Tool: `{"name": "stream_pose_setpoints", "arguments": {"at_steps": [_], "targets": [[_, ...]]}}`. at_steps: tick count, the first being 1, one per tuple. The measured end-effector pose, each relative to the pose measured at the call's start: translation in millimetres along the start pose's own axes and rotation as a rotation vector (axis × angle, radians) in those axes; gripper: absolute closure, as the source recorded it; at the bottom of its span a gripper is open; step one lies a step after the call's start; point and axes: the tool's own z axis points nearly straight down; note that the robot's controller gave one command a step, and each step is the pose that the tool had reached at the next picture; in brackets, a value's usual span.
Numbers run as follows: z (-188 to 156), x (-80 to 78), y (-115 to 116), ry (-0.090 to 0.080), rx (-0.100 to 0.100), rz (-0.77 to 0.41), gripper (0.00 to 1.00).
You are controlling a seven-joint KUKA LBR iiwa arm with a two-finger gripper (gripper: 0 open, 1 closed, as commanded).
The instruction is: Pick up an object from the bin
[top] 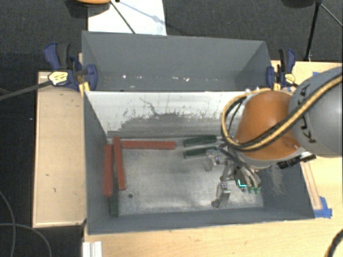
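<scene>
**Dark green sticks (198, 142) lie just behind the lowered gripper (221, 194)**

The two dark green sticks lie side by side, running left to right on the floor of the bin (171, 58), at the foot of its pale back slope. The gripper hangs over bare floor in the front right part of the bin. From it, the sticks are up and to the left in the camera view, near but apart, with the lower one's right end closest. I cannot tell whether the gripper is open or closed, or whether it has hold of anything. The orange cover (265, 125) sits above it. Well apart on the left lie three red-brown bars (144, 144), one along the back and two along the left wall.
</scene>
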Motion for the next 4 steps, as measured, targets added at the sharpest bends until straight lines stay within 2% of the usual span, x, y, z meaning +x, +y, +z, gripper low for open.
{"name": "stream_pose_setpoints", "arguments": {"at_steps": [1,2,3,4], "targets": [[-3.8,-2.0,-0.1,-0.008,0.0,0.001,0.0],[63.4,-88.3,-17.3,-0.015,0.0,0.041,0.0],[35.9,-97.7,-17.6,-0.007,0.001,-0.155,0.0],[34.7,-92.2,3.8,-0.009,0.0,-0.044,0.0]]}}
